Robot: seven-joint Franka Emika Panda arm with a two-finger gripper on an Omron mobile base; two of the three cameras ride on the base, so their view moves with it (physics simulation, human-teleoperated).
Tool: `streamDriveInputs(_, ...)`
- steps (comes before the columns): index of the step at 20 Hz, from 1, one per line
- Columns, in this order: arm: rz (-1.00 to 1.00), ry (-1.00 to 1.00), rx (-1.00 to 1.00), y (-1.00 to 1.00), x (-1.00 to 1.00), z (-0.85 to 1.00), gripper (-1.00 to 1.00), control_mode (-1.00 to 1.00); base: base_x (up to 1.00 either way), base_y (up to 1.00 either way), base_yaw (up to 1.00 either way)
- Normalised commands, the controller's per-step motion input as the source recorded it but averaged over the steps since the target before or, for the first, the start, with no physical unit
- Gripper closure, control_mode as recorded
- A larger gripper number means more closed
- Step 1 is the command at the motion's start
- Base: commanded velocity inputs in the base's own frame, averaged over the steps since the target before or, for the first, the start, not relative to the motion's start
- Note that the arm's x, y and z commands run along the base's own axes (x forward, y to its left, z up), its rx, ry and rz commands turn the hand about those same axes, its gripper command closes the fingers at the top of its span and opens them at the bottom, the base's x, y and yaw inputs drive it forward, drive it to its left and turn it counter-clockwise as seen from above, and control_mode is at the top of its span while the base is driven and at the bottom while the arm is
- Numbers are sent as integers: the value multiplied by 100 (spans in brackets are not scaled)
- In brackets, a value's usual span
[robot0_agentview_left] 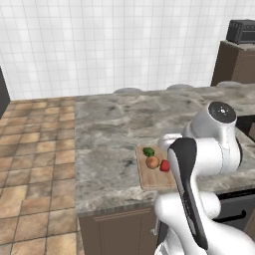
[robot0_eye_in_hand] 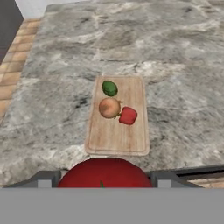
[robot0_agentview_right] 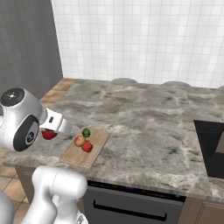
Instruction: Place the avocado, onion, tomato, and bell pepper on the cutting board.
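Gripper: nearest the hand camera, well above the cutting board's near edge; the two fingers are clenched on the tomato, one at each side.
Tomato: held between the fingers, short of the cutting board and high over it. In the right base view it hangs beside the board's near-left corner.
Risk, early release: let go from here, the round tomato would likely land at or before the near edge and roll off the counter front.
Bell pepper: mid-board, touching the onion.
Onion: mid-board, just left of the pepper.
Avocado: at the board's far end, just beyond the onion.
Risk, crowding: a drop onto the cluster could knock the onion or pepper rolling; the bare near half looks the safer spot.
Counter: stretches beyond the board.
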Motion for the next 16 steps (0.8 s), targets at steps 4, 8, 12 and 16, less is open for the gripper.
streamDriveInputs(4,0,13,0,17,36,-22,100,-100,0,0,0)
streamDriveInputs(8,0,11,0,6,42,-32,100,-100,0,0,0)
streamDriveInputs(12,0,12,0,0,42,-39,100,-100,0,0,0)
streamDriveInputs(16,1,9,0,0,39,-42,100,-100,0,0,0)
